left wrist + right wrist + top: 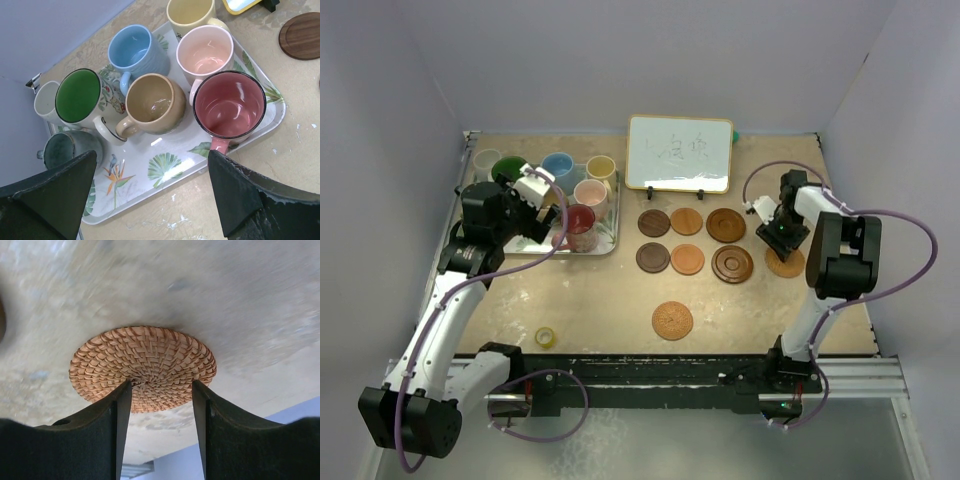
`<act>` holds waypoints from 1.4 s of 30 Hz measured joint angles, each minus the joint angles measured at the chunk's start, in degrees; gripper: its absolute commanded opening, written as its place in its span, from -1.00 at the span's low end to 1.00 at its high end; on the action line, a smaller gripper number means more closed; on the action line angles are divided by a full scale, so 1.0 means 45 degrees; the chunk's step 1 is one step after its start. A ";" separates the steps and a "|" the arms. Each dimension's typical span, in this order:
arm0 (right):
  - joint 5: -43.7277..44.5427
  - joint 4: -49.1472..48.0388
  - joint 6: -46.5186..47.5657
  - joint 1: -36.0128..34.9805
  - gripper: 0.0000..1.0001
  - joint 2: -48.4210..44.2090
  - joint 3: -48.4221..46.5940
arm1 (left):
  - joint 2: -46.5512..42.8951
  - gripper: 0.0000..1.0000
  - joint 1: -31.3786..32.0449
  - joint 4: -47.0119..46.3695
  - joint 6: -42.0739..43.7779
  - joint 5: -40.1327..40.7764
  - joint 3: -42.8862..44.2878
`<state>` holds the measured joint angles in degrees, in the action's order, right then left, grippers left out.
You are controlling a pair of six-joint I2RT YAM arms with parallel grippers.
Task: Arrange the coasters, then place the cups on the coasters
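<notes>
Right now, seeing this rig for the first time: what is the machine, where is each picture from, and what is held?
Two robot arms bolted to a table's edge. The wide picture looks down from above; the other two come from a camera on each wrist. The left gripper hangs open above a tray of eight mugs. The right gripper, jaws apart, is over a woven coaster lying on the table, seemingly holding nothing. Six more coasters lie in two rows, another nearer the arms.
</notes>
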<state>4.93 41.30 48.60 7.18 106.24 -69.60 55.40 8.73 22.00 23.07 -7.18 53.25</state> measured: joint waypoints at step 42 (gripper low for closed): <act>-0.0117 -0.0403 -0.3628 -0.0855 0.10 0.3526 -0.5532 | -0.0316 0.77 0.0000 -0.0015 0.0010 -0.0010 -0.0151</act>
<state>4.40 39.48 32.27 3.33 122.10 -94.50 53.98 8.73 21.93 23.11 -7.22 52.58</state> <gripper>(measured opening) 0.550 0.889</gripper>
